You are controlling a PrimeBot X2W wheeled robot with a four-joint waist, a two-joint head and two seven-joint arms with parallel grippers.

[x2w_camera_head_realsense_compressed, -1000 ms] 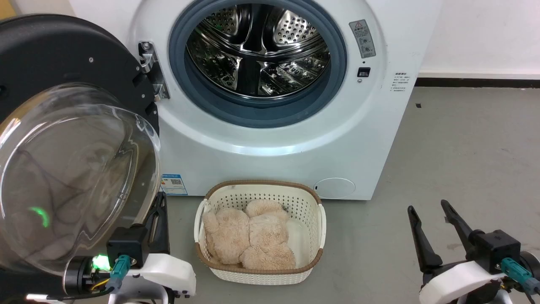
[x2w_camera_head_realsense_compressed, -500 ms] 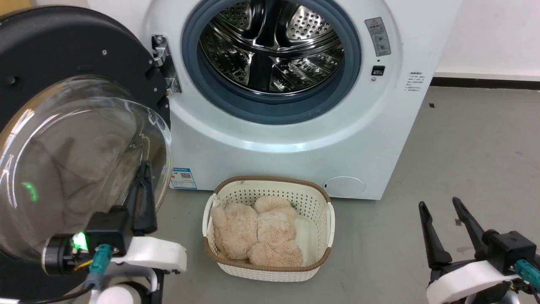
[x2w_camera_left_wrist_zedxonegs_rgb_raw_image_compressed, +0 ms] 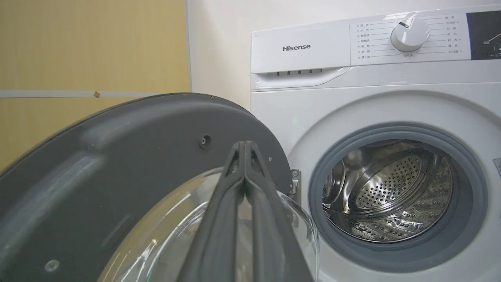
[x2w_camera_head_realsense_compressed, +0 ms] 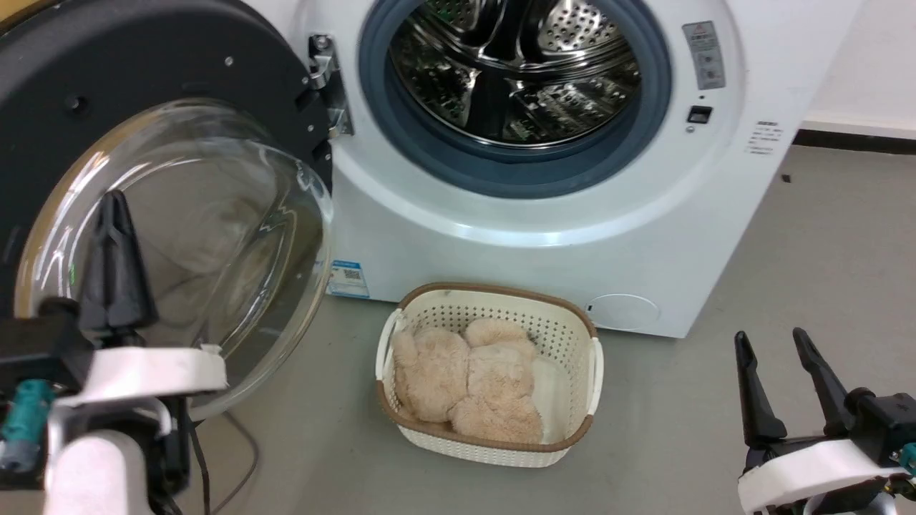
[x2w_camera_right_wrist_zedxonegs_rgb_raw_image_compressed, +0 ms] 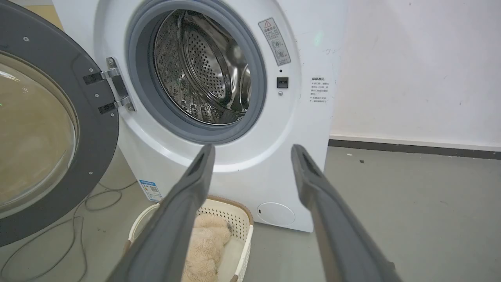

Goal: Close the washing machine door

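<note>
The white washing machine (x2w_camera_head_realsense_compressed: 544, 236) stands ahead with its grey-ringed opening and steel drum (x2w_camera_head_realsense_compressed: 515, 64) exposed. Its black door (x2w_camera_head_realsense_compressed: 164, 79) hangs wide open to the left on a metal hinge (x2w_camera_head_realsense_compressed: 325, 79), the clear glass bowl (x2w_camera_head_realsense_compressed: 215, 236) bulging toward me. My left gripper (x2w_camera_head_realsense_compressed: 113, 204) is shut, fingers pressed together in front of the glass bowl; in the left wrist view the left gripper's tips (x2w_camera_left_wrist_zedxonegs_rgb_raw_image_compressed: 244, 147) stand before the door's dark rim (x2w_camera_left_wrist_zedxonegs_rgb_raw_image_compressed: 117, 156). My right gripper (x2w_camera_head_realsense_compressed: 769, 340) is open low on the right, away from the machine, with nothing between its fingers (x2w_camera_right_wrist_zedxonegs_rgb_raw_image_compressed: 313, 176).
A cream perforated basket (x2w_camera_head_realsense_compressed: 490, 315) holding a beige plush toy (x2w_camera_head_realsense_compressed: 465, 379) sits on the grey floor right before the machine. A dark cable (x2w_camera_right_wrist_zedxonegs_rgb_raw_image_compressed: 78, 203) lies on the floor under the door. A white wall with a dark skirting (x2w_camera_right_wrist_zedxonegs_rgb_raw_image_compressed: 411, 149) runs along the right.
The head view has swung left, so the machine and basket sit further right. My left gripper has risen from below the glass bowl to in front of it, fingers upright.
</note>
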